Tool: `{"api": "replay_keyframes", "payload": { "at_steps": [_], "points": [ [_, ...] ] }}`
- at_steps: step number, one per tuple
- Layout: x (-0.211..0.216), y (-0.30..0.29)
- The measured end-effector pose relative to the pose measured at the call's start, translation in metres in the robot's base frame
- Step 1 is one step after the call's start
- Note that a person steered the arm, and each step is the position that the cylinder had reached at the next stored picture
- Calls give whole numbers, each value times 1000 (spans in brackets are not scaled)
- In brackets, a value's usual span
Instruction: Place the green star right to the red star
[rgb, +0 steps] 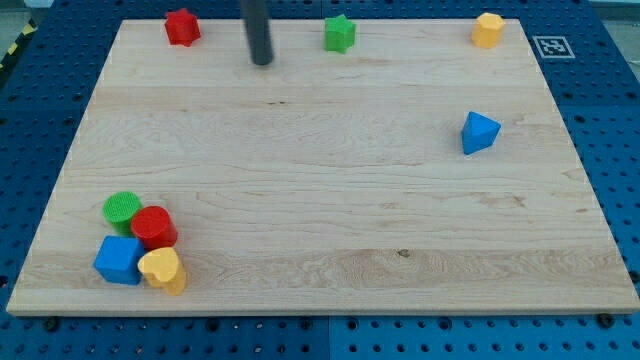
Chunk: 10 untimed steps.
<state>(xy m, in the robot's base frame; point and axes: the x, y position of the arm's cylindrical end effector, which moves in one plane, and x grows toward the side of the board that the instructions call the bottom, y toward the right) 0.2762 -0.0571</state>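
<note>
Two stars sit along the tabletop's top edge: red star at left, green star well right of it. Tip is placed between them, touching neither. No gripper is fitted. Green must be closed in on red.

Pale wooden board, blue perforated bench, black-and-white marker tag

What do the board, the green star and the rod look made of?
Board: pale wood, matte, with visible grain lines and a small knot. Green star: probably plastic, uniform saturated colour, dull sheen; possibly 3D-printed, too small to confirm. Rod, its tip between the red star and green star: dark, smooth, matte; metal or plastic, unclear.
</note>
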Motion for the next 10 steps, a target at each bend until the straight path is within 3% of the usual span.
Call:
{"api": "replay_keyframes", "payload": {
  "at_steps": [1,4,5,7,10],
  "points": [
    [0,70],
    [-18,191],
    [-40,164],
    [-43,80],
    [-83,51]
  ]
}}
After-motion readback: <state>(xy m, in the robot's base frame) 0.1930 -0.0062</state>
